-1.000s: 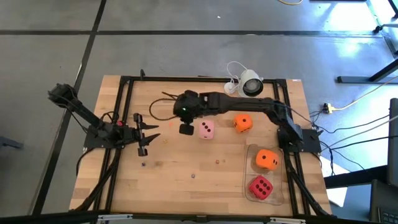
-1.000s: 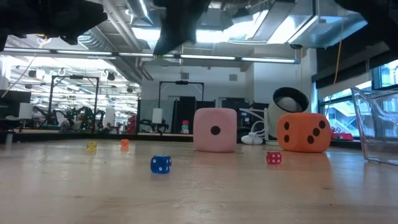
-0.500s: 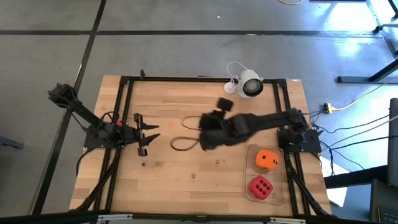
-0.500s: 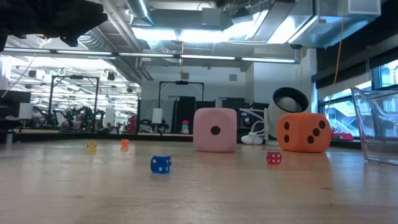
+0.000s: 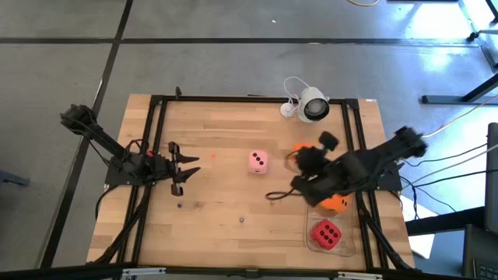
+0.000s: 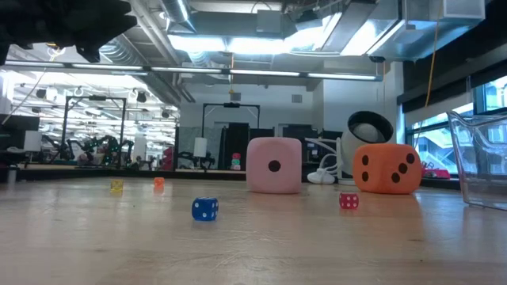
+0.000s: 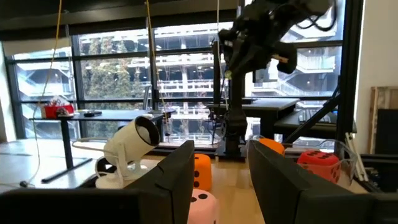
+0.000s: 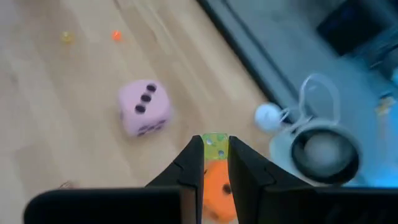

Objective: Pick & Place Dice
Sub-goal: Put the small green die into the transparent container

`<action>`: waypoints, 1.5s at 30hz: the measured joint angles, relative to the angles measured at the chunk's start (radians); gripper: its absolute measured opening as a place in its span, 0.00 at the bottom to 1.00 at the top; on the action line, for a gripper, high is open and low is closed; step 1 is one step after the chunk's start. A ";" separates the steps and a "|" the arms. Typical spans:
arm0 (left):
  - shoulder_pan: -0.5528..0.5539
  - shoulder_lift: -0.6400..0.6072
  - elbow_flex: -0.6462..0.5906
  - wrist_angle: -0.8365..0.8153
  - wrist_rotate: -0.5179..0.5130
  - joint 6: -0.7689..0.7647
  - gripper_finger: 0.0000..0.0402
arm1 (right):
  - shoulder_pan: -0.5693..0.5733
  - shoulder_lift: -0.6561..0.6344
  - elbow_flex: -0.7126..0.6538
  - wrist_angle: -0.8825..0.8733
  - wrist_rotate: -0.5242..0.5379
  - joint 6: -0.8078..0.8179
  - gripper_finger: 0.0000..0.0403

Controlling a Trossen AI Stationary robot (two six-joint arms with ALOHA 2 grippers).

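The right arm has swung from the left-centre of the table towards the right side. The right gripper (image 8: 215, 155) now hangs above the table's orange die (image 8: 214, 186), with the tray (image 5: 313, 190) close by. Its fingers (image 8: 191, 163) stand nearly closed, and a small yellow-green die (image 8: 215, 142) sits between the tips, apparently pinched. We judge this to be a carry towards the tray, with release not yet made.

- The pink die (image 5: 258, 162) rests on the table at centre, untouched.
- The second orange die (image 5: 336, 204) and the red die (image 5: 325, 233) lie in the tray.
- The white camera (image 5: 314, 106) stands at the far edge.

Two large dice therefore remain outside the tray. The left gripper (image 5: 183, 167) waits at the left side with its fingers part open, holding nothing.
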 joint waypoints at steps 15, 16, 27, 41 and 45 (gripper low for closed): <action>0.000 0.000 0.000 -0.002 -0.002 -0.058 0.36 | 0.182 -0.650 -0.739 0.646 -0.387 -0.126 0.12; 0.000 0.000 0.000 -0.002 -0.002 -0.059 0.36 | 0.185 -0.666 -0.774 0.663 -0.415 -0.120 0.12; 0.000 0.000 0.000 0.000 -0.004 -0.066 0.36 | 0.186 -0.707 -1.030 0.824 -0.613 -0.046 0.12; 0.000 0.000 0.001 0.001 -0.006 -0.066 0.36 | 0.185 -0.707 -1.122 0.836 -0.616 0.041 0.12; 0.000 0.000 0.001 0.001 -0.007 -0.066 0.36 | 0.185 -0.707 -1.122 0.838 -0.574 0.041 0.14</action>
